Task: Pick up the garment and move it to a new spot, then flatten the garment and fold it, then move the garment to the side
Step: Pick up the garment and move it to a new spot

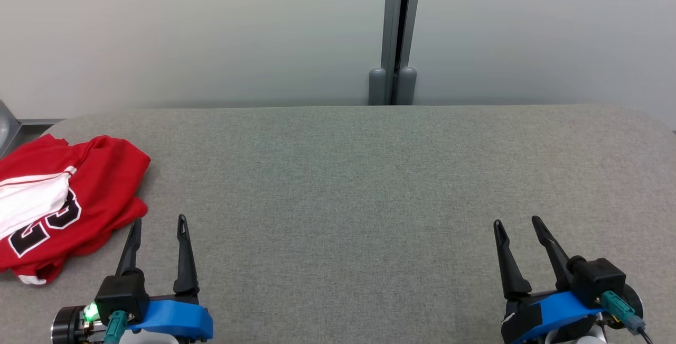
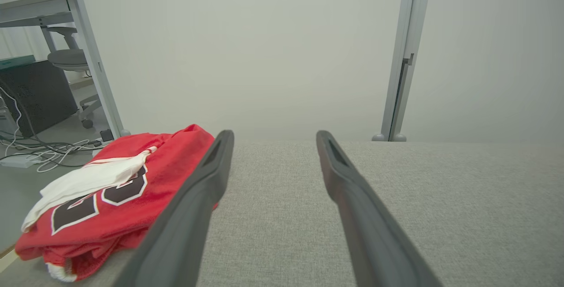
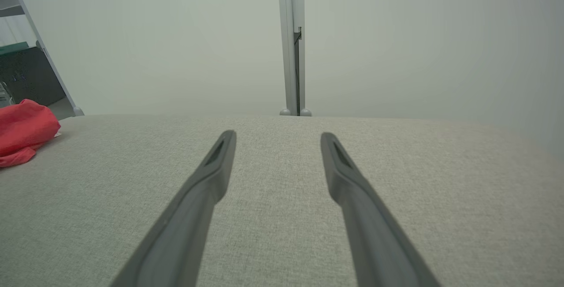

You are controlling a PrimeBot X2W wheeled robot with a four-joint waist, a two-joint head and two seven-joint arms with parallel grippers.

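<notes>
The garment (image 1: 63, 201) is a red jersey with white trim and black numbers, folded into a loose bundle at the far left of the grey padded table (image 1: 343, 185). In the left wrist view the garment (image 2: 119, 199) lies just left of my fingers, and the right wrist view catches the garment (image 3: 24, 130) at its left edge. My left gripper (image 1: 159, 222) stands open beside the jersey's lower right edge, holding nothing. Far from the cloth, at the lower right, my right gripper (image 1: 516, 221) is open and empty too.
A pale partition wall with a grey metal post (image 1: 397, 32) runs behind the table's back edge. Beyond the table's left end, the left wrist view shows a desk, an office chair (image 2: 70, 62) and cables on the floor.
</notes>
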